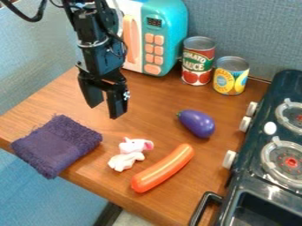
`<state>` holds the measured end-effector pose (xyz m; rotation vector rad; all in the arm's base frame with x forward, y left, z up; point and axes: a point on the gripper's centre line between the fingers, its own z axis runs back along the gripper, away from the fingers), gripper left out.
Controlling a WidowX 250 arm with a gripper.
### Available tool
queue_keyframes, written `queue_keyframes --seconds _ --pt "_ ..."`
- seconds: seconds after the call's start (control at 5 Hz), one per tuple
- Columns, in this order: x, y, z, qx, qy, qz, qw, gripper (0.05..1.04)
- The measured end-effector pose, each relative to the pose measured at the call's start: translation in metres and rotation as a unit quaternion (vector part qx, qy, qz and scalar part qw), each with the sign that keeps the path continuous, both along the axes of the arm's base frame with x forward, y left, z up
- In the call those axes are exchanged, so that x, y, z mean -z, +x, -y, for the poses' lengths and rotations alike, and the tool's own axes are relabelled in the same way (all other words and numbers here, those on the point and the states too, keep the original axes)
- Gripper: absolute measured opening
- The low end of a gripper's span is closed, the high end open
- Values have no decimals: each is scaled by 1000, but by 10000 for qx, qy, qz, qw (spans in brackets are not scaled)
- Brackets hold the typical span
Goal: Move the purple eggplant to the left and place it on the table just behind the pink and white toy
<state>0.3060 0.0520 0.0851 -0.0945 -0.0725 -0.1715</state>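
While the claw [106, 110] hangs over the left part of the counter [147, 95], its two black fingers stand apart, pointing down, and there is nothing held between them. Because the camera looks at a slant, I cannot tell exactly how high it is above the wood. Nearest to the claw, toward the front, are the purple towel [58, 143] and the white and pink plush animal [128, 154].

The towel is folded and lies at the front-left edge of the counter, where one of its corners goes a little past the edge. The plush animal lies to the right of the towel and apart from it, also near the front edge. Just beside the plush, on its right, an orange toy sausage [163, 168] with a lighter stripe lies diagonally. Farther back, to the right of the claw, a purple toy eggplant [198, 124] lies on its side, with its green stem end toward the upper left.

At the back edge of the counter, a teal and white toy microwave [167, 26] with an orange handle and orange buttons stands partly behind the arm. To its right, a red and green can [198, 62] and a shorter, yellow and blue can [231, 76] stand upright, near each other, in front of the grey-blue wall panel [242, 26]. Along the right edge of the counter is a dark toy stove [245, 187] with round grey burners, white knobs and a black handle at its front.
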Motion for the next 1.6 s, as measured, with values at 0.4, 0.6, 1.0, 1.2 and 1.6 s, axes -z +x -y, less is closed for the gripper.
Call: queue_keyframes --seconds 0.4,0.6,1.0,1.2,1.6 --pt "7 2 26 -672 -143 -157 9975 1001" --pt "-3 10 56 -738 -435 -34 9963 1002" --pt "-12 26 94 -2425 -182 276 9696 1001" --pt "-18 46 108 -3225 -172 662 9441 1001" --pt "-1 70 123 -4493 -214 573 8913 1001"
